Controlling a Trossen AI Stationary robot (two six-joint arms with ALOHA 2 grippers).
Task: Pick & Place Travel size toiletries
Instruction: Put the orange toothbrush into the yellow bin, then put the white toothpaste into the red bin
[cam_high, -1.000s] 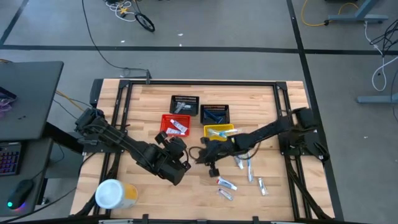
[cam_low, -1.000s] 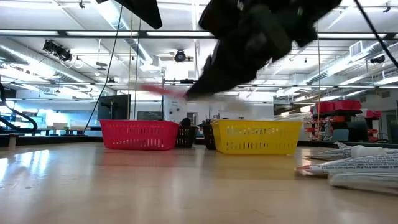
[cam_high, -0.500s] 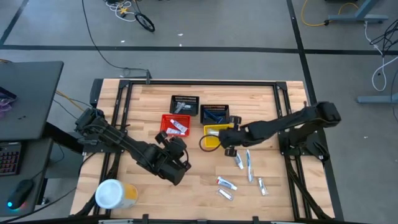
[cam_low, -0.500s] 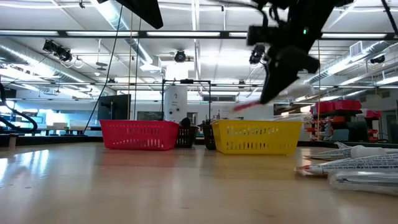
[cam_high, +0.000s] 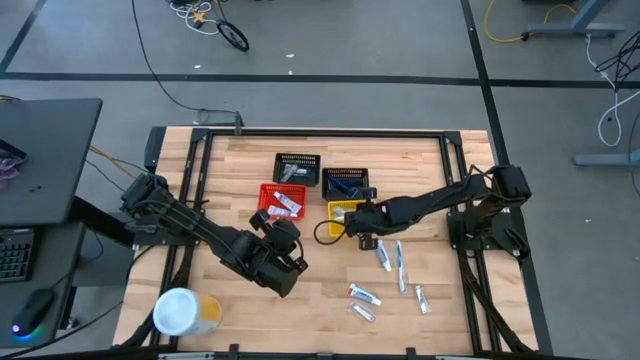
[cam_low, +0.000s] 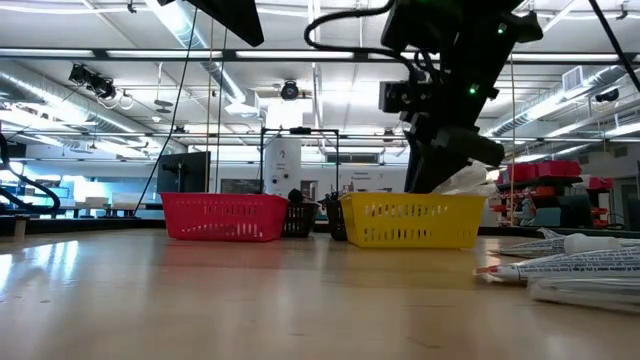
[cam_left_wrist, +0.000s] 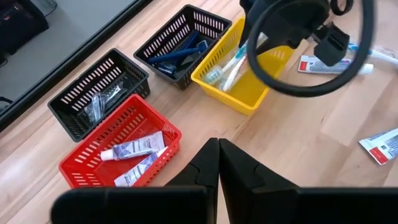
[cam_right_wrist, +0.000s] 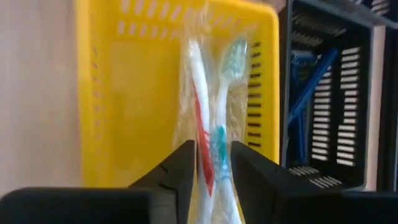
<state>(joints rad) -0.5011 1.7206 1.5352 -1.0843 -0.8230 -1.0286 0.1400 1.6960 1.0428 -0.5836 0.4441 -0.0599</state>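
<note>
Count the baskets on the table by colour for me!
Red plastic mesh basket: 1
Yellow plastic mesh basket: 1
Black plastic mesh baskets: 2
Total: 4

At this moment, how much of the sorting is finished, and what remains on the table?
Done: two tubes lie in the red basket, razors in a black basket, a toothbrush in the yellow basket.
In hand: the right gripper hangs over the yellow basket, fingers parted around a wrapped toothbrush.
Left: about five items lie loose on the wood. The left gripper waits shut.
</note>
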